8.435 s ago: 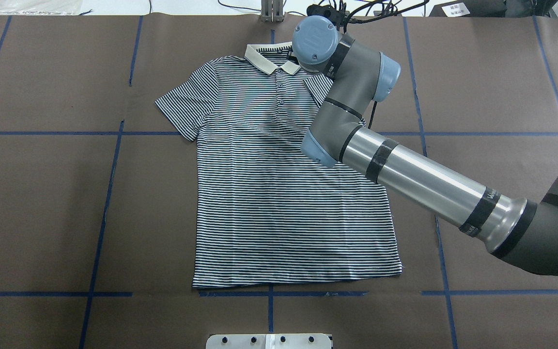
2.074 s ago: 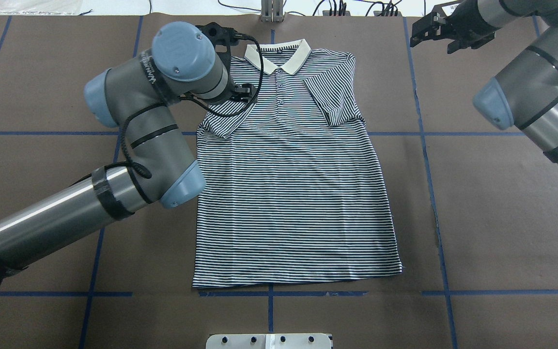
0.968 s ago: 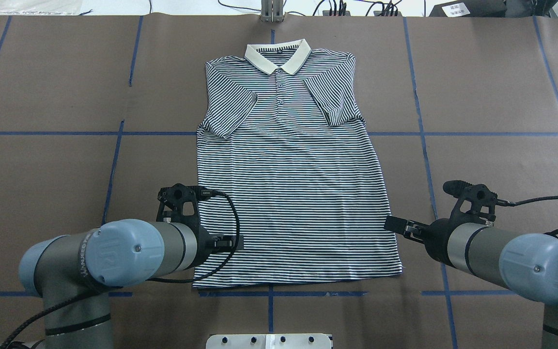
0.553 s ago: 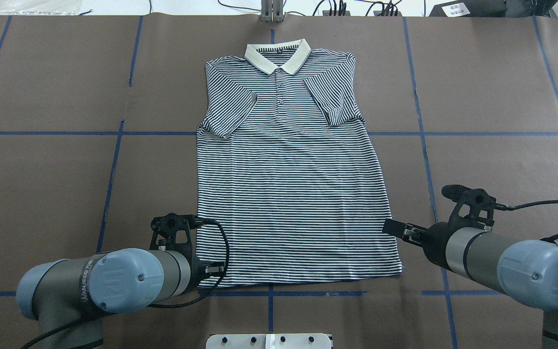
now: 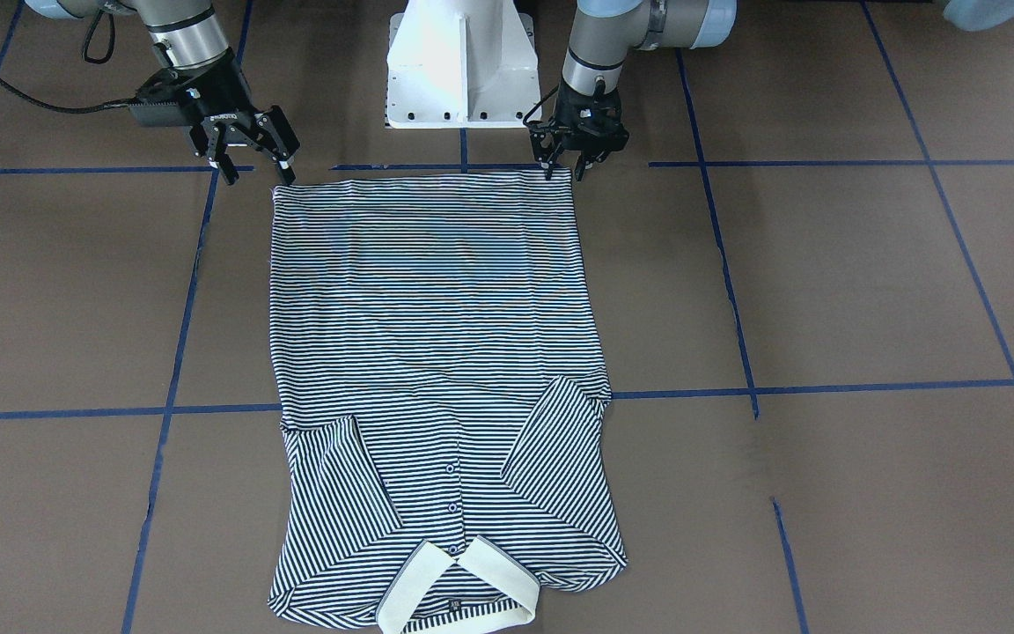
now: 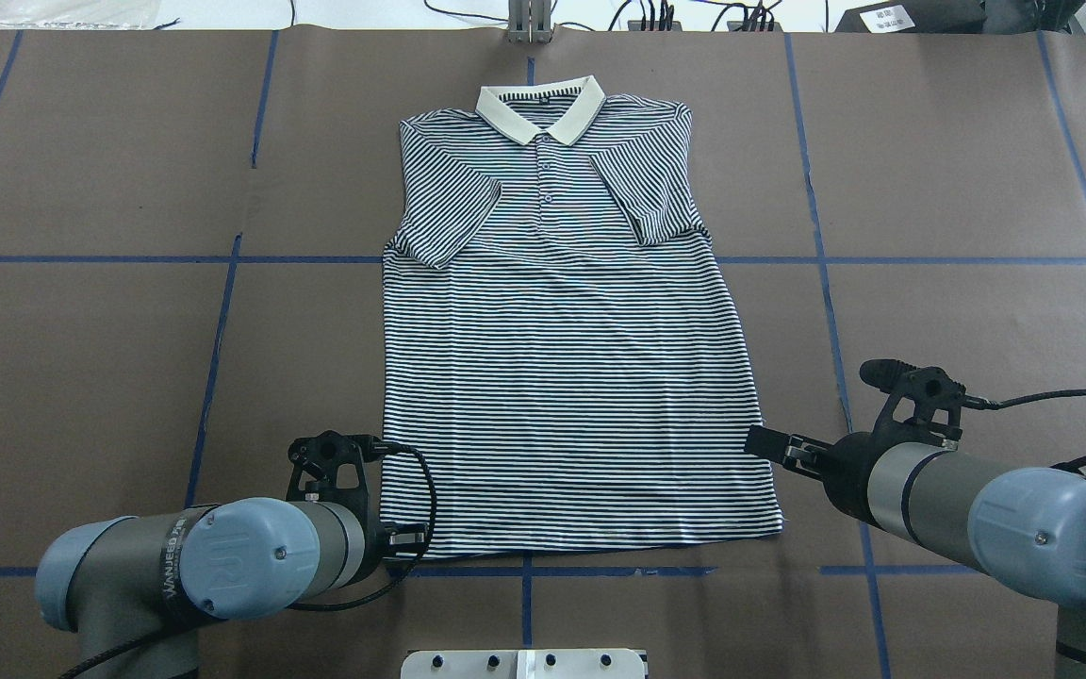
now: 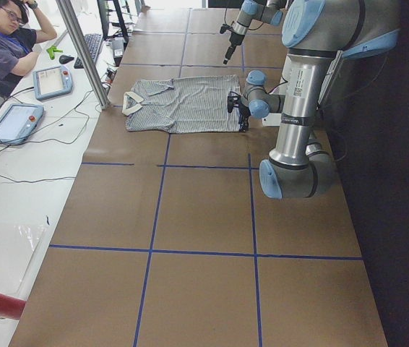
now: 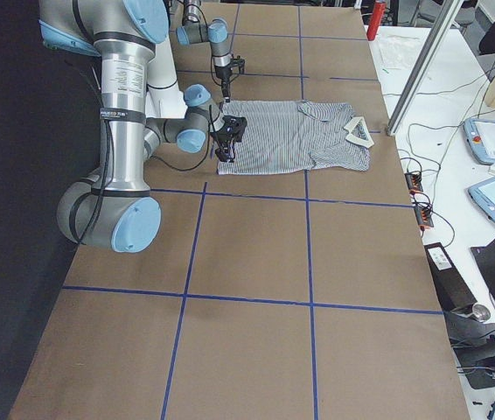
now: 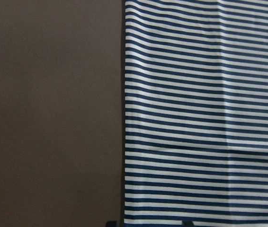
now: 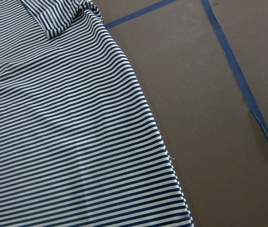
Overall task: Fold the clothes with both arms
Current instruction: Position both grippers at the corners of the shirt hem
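— Two hem corners are waiting for us: we are lining up the left pincer (image 5: pixel 563 169) and the right pincer (image 5: pixel 259 173) at the near end of the polo shirt (image 5: pixel 428 291).

— Where is the shirt lying?

— We are seeing it lying flat, front up, in the middle of the table (image 5: pixel 868 282). Its hem (image 5: pixel 423 179) is pointing toward the robot's base (image 5: pixel 463 62), its collar (image 5: pixel 459 592) is at the far end, and both sleeves (image 5: pixel 560 458) are folded in over the chest.

— And the jaws?

— We are reading both as parted and holding nothing. The left one is standing moderately spread at its corner, and its wrist view is showing the cloth's side edge running between the two fingertips. The right one is gaping wide, hanging just outside its corner and not yet over the cloth.

— So what are we aiming for?

— We are judging that the right side is needing to slide inward until the corner is sitting between its fingers, as on the left. Then we are wanting both to sink to the table together, catch both layers and close at the same time. Uneven bites are risking a skewed fold, and a shallow bite is risking dropping the back layer during the lift toward the collar.
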